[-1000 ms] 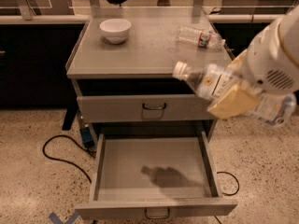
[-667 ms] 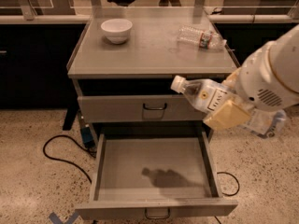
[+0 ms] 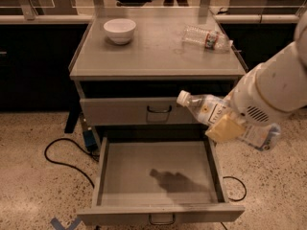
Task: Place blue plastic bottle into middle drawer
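The blue plastic bottle (image 3: 205,107) is clear with a white cap and a pale label. It lies tilted in my gripper (image 3: 225,123), cap pointing left. It hangs in the air over the right side of the open middle drawer (image 3: 158,174), level with the shut drawer above. My gripper is shut on the bottle; a yellowish finger (image 3: 224,128) shows under it. The drawer is pulled out and holds nothing but the bottle's shadow.
A white bowl (image 3: 119,30) stands at the back left of the cabinet top (image 3: 153,51). A clear ribbed bottle with a red label (image 3: 206,37) lies at the back right. The upper handled drawer (image 3: 158,110) is shut. A black cable (image 3: 67,157) lies on the floor at the left.
My gripper has moved down with the bottle, from beside the cabinet top to over the open drawer's right side.
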{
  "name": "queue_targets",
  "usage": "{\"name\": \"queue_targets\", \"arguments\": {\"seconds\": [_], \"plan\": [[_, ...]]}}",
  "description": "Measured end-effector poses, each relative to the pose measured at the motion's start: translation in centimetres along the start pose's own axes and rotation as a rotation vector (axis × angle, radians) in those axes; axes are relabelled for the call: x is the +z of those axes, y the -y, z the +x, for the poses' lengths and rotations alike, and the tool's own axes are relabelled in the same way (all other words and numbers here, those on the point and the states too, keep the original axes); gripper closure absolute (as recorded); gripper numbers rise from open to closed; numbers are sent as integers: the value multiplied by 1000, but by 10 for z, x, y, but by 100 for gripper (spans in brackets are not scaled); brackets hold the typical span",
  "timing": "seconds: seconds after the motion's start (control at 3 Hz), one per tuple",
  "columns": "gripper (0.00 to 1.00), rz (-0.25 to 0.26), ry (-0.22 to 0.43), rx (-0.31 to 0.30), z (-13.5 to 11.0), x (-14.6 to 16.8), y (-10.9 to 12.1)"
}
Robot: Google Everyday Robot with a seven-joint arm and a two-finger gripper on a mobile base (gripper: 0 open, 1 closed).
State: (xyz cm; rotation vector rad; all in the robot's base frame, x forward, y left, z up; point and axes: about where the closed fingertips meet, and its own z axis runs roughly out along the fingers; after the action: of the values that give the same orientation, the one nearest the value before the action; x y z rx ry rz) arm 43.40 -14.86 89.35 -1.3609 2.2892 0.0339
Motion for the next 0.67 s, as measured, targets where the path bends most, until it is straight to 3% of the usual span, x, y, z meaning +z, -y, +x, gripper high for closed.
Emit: {"name": "queue_targets", "arguments": {"seconds": [0.33,0.67], "plan": [[100,2,-58,87,40,79,5],[100,2,-58,87,40,80,5]]}}
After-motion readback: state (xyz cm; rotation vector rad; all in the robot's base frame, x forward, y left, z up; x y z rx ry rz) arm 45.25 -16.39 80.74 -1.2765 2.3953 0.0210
